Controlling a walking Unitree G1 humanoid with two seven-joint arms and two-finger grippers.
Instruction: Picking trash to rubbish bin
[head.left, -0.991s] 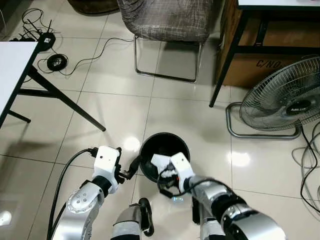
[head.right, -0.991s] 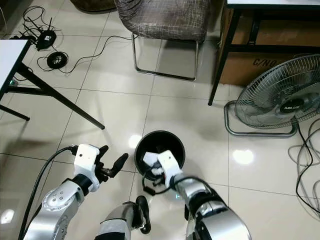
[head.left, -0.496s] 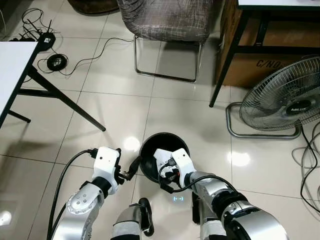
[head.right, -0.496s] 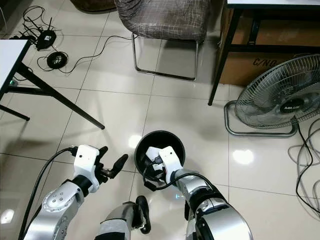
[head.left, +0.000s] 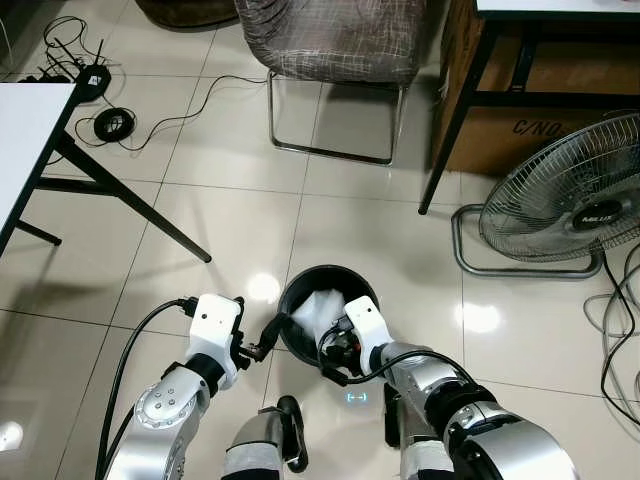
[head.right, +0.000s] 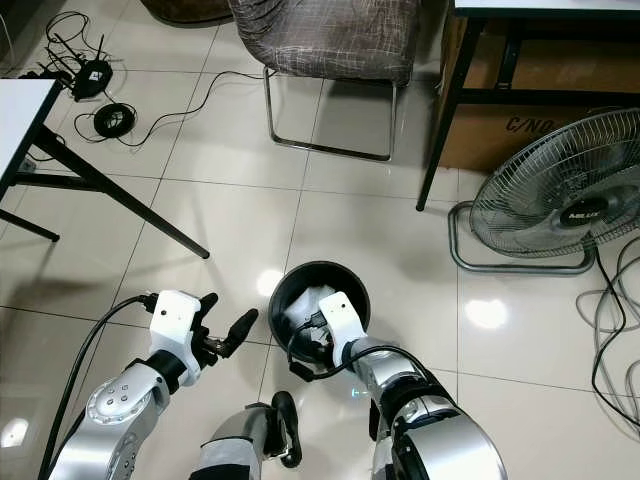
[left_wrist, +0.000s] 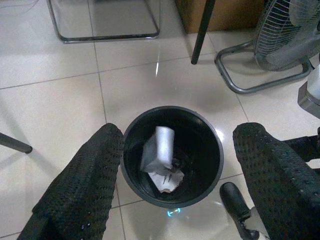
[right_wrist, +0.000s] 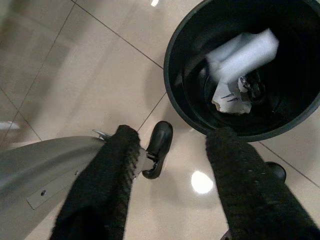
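Black plastic rubbish bin (head.left: 329, 313), round, standing on pale glossy floor tiles (head.left: 230, 220). Contents: white crumpled trash (left_wrist: 161, 155) (just let go, still falling inside, touching no finger). Right gripper (right_wrist: 175, 170): above the bin's near rim, fingers spread, holding nothing. Left gripper (left_wrist: 175, 165): beside the bin, fingers spread. Chair (head.left: 335, 40) and fan (head.left: 570, 195) beyond.

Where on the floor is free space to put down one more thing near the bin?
Bare tiles lie between the black bin, the chair and the white table's legs. Another free patch is between the bin and the fan. It is crowded at the bin's near rim, where the left hand and right hand hover.
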